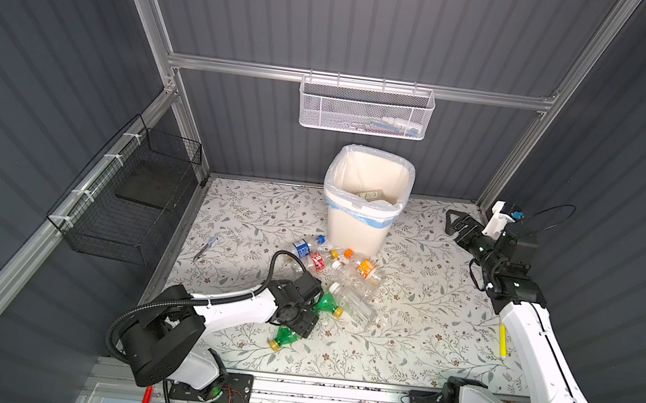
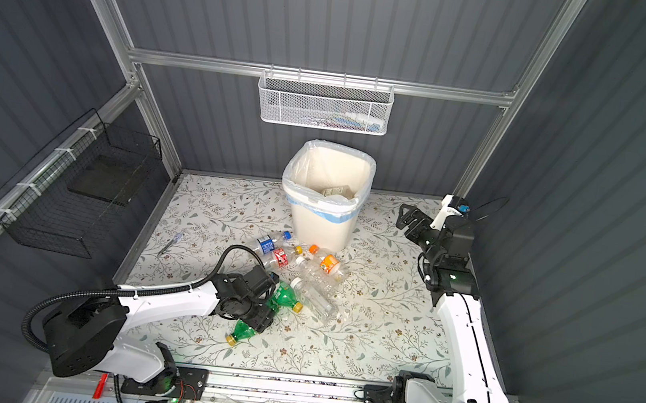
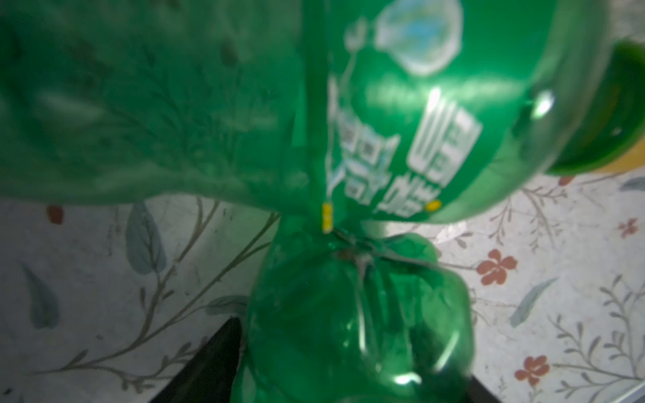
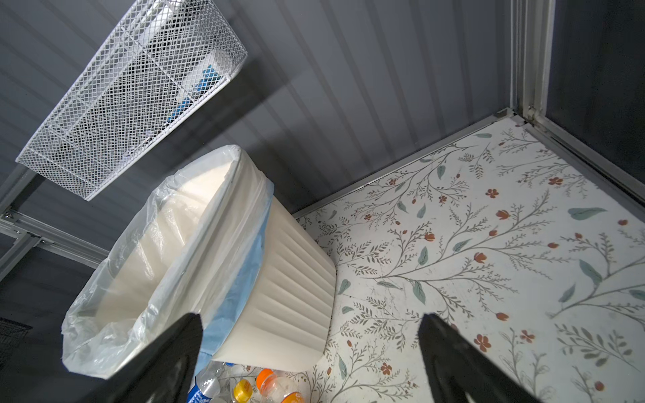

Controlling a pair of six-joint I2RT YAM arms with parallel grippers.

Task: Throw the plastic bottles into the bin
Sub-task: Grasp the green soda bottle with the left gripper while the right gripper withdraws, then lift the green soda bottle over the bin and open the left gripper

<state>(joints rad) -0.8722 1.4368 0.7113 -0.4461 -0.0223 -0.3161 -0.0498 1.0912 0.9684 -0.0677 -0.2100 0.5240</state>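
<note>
Left fingers [image 3: 216, 359] pinching a green bottle [image 3: 356, 314], right fingers [image 4: 167, 359] wide apart, empty

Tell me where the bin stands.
In both top views the bin stands back centre, below the white mesh basket, bottles lying just in front.

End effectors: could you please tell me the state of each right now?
Left end effector: closed on a green bottle.
Right end effector: open, holding nothing.
</note>
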